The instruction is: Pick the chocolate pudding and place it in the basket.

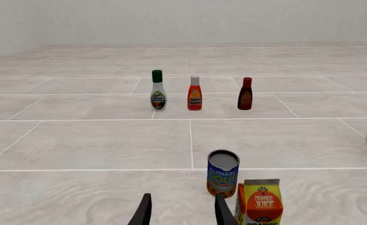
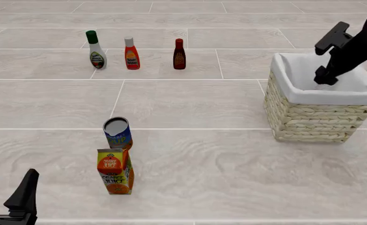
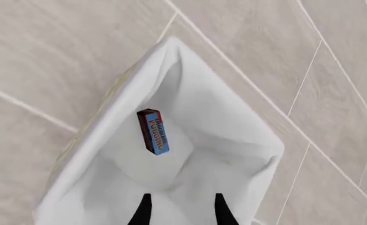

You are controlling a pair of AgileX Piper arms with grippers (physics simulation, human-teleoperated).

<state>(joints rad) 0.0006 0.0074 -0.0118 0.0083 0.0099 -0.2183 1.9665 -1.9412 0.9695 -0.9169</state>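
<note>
The pudding (image 3: pixel 153 131) lies inside the basket (image 2: pixel 308 117), on the white lining near one corner, close to a side wall. Above the rim hangs the right gripper (image 3: pixel 179 208), jaws apart and empty. The left gripper (image 2: pixel 8 190), also parted, sits low at the near table edge, left of the juice carton (image 2: pixel 115 171) and can (image 2: pixel 118 133); broad bare table separates them from the basket.

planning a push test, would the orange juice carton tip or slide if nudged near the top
Probably tip: the orange juice carton stands upright, tall on a narrow base. It looks stiff-sided, so it should hold shape. Falling backward, it might hit the soup can close behind.
</note>
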